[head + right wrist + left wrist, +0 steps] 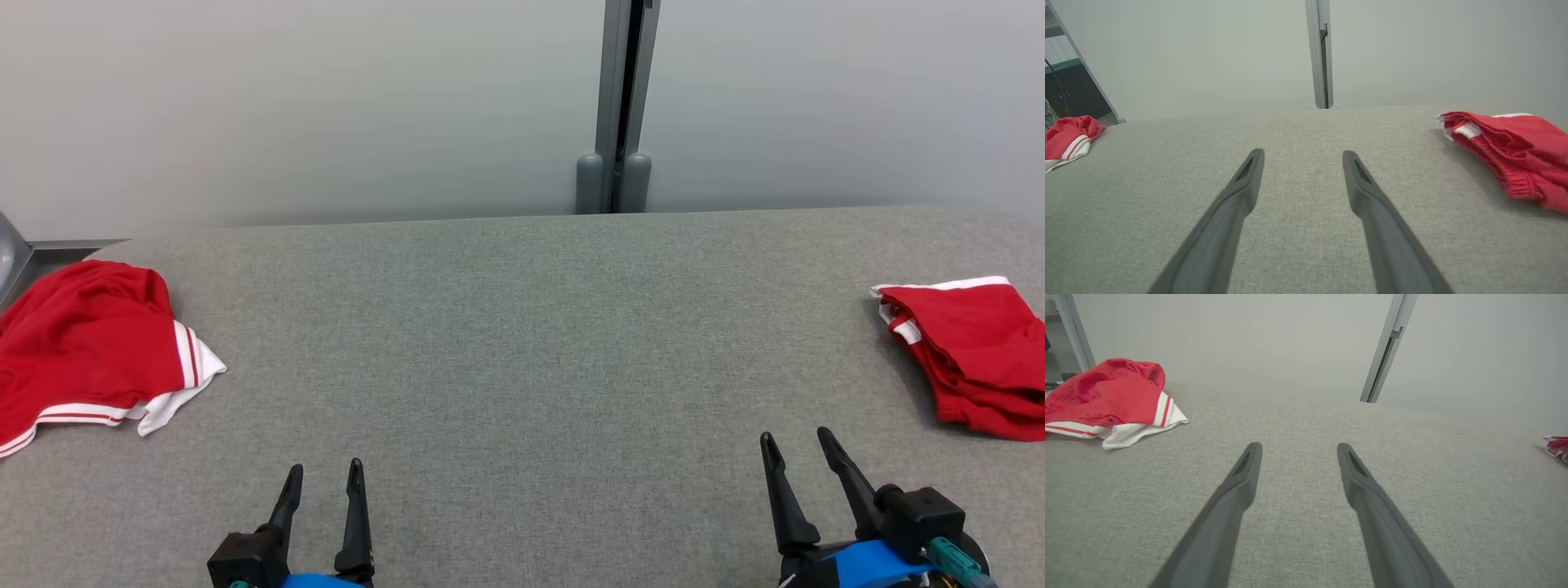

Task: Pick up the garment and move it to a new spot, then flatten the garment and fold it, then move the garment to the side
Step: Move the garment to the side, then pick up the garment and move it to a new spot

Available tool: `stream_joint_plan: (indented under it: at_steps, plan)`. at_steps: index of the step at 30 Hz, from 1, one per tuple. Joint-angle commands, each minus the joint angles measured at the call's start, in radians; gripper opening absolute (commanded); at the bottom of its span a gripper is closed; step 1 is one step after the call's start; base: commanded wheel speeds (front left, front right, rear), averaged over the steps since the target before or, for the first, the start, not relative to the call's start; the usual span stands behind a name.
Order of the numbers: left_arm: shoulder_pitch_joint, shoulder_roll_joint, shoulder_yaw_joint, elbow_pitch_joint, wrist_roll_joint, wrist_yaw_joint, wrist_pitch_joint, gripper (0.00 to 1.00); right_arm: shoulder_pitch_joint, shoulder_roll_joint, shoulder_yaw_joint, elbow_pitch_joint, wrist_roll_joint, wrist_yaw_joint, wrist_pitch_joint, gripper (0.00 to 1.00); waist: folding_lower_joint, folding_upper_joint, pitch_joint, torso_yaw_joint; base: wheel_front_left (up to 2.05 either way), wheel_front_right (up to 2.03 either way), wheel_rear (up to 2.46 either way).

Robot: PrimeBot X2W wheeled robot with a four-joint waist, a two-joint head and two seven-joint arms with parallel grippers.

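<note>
Lying at left: the crumpled garment, red with white striped trim, sits in a loose heap on the far left part of the table, well apart from both grippers.
Near left: the left gripper has its fingers spread apart with nothing between them, over bare grey cloth; whether it touches the surface cannot be told.
Middle: the fabric top is open and grey; behind its far edge a grey post stands against a pale wall.
Near right: the right gripper also has its fingers apart and empty, leaning slightly leftward.
Far right: the folded garment, a second red piece with white trim, lies in flat layers by the right edge.
Step in hand: probably the very start, with the pick-up not yet begun. The heap at left looks like the piece to take, since the right one seems already folded and set aside.
Next move: the left arm would likely need to reach far and left, close on a raised fold or the trim, lift it off the table and carry it to the open middle.
Hard to make out: the head view cuts the heap at its left edge and the folded piece at its right. The kind of garment cannot be told, and the layers underneath are hidden.
</note>
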Motion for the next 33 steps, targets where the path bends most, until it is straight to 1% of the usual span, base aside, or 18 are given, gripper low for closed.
stream_joint_plan:
  at_steps: [1, 12, 15, 18, 21, 22, 23, 27, 31, 33]
  plan:
    - [0.003, 0.007, -0.003, -0.001, 0.006, 0.004, -0.005, 1.0, 0.01, -0.002, 0.0, 0.005, -0.007, 0.0, -0.007, 1.0, 0.0, 0.0, -0.001, 0.001, 0.0, 0.0, 0.0]
    - [0.005, 0.01, -0.007, -0.002, -0.001, 0.007, -0.006, 1.0, 0.004, -0.002, 0.004, 0.02, -0.009, 0.0, -0.01, 1.0, 0.0, 0.0, 0.0, 0.002, 0.0, 0.0, 0.0]
    - [0.001, 0.008, -0.012, 0.001, -0.001, 0.006, -0.006, 1.0, 0.009, -0.002, -0.005, 0.021, -0.011, 0.0, -0.011, 1.0, 0.0, 0.0, -0.004, 0.019, 0.0, 0.0, 0.0]
    - [-0.007, 0.003, -0.017, 0.002, 0.001, 0.005, -0.006, 1.0, 0.014, -0.002, -0.017, 0.015, -0.024, 0.0, -0.011, 1.0, 0.0, 0.0, -0.008, 0.067, 0.0, 0.0, 0.0]
    - [-0.008, 0.006, -0.018, 0.003, 0.005, 0.009, -0.006, 1.0, 0.018, -0.001, -0.021, 0.004, -0.034, 0.0, -0.011, 1.0, 0.0, 0.0, -0.013, 0.138, 0.0, 0.0, 0.0]
    - [-0.008, 0.006, -0.018, 0.003, 0.005, 0.009, -0.006, 1.0, 0.018, -0.001, -0.021, 0.004, -0.034, 0.0, -0.011, 1.0, 0.0, 0.0, -0.013, 0.138, 0.0, 0.0, 0.0]
    - [-0.006, 0.011, -0.015, -0.001, 0.008, 0.014, -0.006, 1.0, 0.02, -0.001, -0.016, -0.002, -0.033, 0.0, -0.011, 1.0, 0.0, 0.0, -0.016, 0.189, 0.0, 0.0, 0.0]
    - [0.001, 0.019, -0.01, -0.009, 0.009, 0.018, -0.006, 1.0, 0.021, -0.001, 0.0, -0.006, -0.026, 0.0, -0.008, 1.0, 0.0, 0.0, -0.025, 0.29, 0.0, 0.0, 0.0]
    - [0.011, 0.026, -0.009, -0.017, 0.006, 0.021, -0.006, 1.0, 0.028, -0.002, 0.028, 0.0, -0.015, 0.0, -0.005, 1.0, 0.0, 0.0, -0.037, 0.375, 0.0, 0.0, 0.0]
    - [0.018, 0.032, -0.006, -0.018, 0.004, 0.023, -0.006, 1.0, 0.029, -0.002, 0.045, 0.004, -0.008, 0.0, -0.006, 1.0, 0.0, 0.0, -0.043, 0.405, 0.0, 0.0, 0.0]
